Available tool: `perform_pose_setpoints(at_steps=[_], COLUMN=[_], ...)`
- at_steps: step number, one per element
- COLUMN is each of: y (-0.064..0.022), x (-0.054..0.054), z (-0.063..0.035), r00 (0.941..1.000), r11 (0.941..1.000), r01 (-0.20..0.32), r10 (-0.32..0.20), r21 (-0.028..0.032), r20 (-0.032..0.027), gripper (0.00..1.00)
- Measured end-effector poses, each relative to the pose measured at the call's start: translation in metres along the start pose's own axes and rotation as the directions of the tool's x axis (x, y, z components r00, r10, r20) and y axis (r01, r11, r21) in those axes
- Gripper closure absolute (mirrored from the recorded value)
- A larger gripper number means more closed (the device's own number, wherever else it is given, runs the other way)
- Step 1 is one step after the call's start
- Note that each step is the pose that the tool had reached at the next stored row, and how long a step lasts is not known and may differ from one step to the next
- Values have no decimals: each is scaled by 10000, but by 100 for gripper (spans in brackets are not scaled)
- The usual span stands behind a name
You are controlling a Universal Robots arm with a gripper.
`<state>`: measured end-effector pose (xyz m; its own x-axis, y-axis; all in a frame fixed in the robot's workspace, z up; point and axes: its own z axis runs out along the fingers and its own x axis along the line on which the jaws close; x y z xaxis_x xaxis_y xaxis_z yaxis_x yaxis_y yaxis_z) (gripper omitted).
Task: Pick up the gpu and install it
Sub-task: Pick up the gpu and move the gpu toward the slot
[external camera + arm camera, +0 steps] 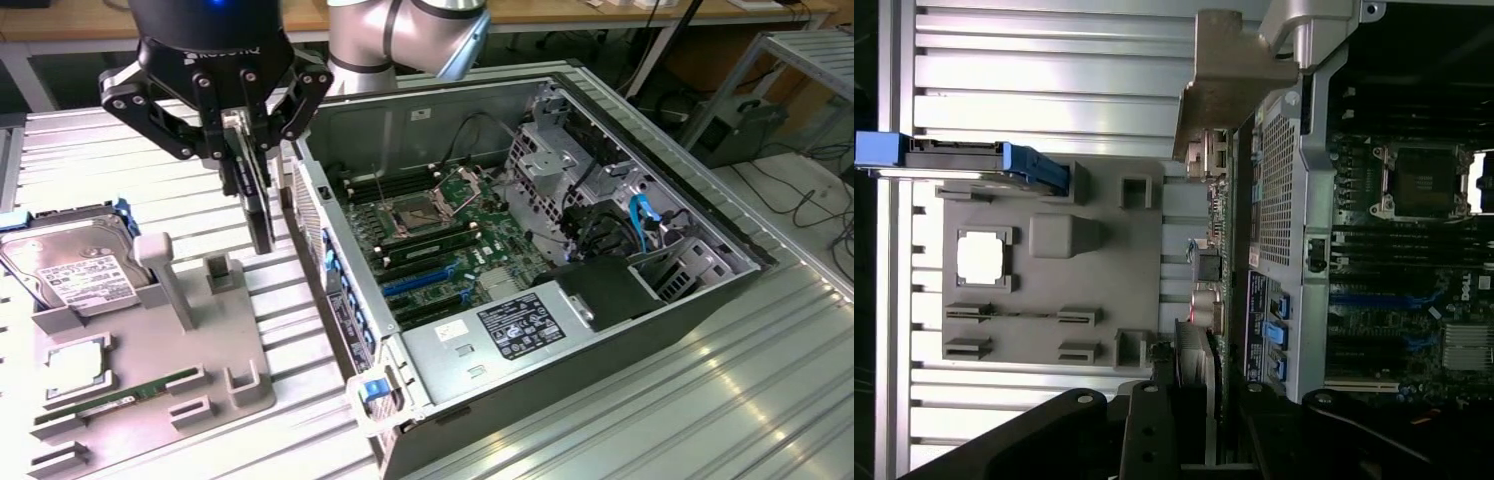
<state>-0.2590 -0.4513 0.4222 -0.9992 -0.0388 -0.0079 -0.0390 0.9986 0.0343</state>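
- The gripper (250,148) has its 2 fingers clamped on the upper edge of the gpu (256,205). The gpu hangs upright and edge-on, clear of the grey tray (147,380) and just beside the outer wall of the open computer case (400,130).
- Handling, as a judgement: the gpu looks light and stiff but fragile. Its thin board would bend or crack under a side load, and the smooth faces could slip in a loose pinch.
- The safest hold seems to be flat across the board near its top edge, as it is here, away from the fan, the contact edge and the bracket.
- The exterior view gives the height: the gpu's lower end hangs above the tray, level with the case's wall. It also takes in the mainboard (441,240) with its blue slots and a hard drive (74,265) standing on the tray.
- The wrist view looks down along the gpu (1206,290). It shows the gpu's thin edge running beside the case's perforated rear panel (1279,180), with the silver bracket (1229,80) at the far end.
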Motion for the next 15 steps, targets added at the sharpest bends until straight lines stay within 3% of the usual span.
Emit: perform_pose_setpoints(at_steps=[15], y=[-6], x=[-143], z=[2], r00=[10000], r11=[10000], r01=[1], r10=[-1], r21=[11], r20=[0], gripper=[72])
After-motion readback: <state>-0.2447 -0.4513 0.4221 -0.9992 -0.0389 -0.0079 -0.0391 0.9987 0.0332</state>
